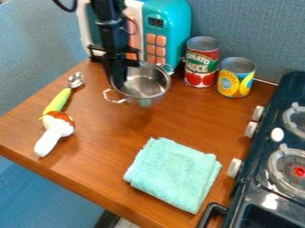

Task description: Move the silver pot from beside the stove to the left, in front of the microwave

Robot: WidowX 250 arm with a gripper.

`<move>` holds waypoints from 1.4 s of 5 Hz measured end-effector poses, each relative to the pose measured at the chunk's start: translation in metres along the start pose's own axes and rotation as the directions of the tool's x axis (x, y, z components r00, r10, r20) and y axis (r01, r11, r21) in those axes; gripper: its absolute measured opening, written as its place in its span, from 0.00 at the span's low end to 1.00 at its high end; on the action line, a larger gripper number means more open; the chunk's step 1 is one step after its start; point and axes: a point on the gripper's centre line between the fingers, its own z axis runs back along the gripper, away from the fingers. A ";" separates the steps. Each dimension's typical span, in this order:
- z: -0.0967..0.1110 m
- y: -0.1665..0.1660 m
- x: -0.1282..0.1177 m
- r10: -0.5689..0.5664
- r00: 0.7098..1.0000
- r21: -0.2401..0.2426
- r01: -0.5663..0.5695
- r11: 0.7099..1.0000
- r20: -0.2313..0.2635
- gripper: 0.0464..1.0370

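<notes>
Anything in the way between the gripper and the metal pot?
Nothing visible: the gripper is right at the rim of the metal pot. The red can stands off to one side.

The microwave (179, 20) is teal (with orange buttons (156, 44)), the cloth (173, 173) pale mint, the stove (262, 191) dark blue.

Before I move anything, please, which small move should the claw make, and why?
I would probably try a slight, straight upward move: the claw reaches down at the rim of the metal pot, and its grip is unclear. Sideways seems riskier, as the toy microwave stands close behind and the red can nearby.
</notes>
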 end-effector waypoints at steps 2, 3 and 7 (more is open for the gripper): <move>0.002 0.016 0.005 0.040 0.999 0.014 -0.040 0.999 0.004 0.06; -0.019 0.026 0.002 0.057 0.997 0.051 -0.054 0.997 -0.055 0.06; -0.047 0.032 -0.003 0.129 0.988 0.039 -0.126 0.991 -0.083 0.27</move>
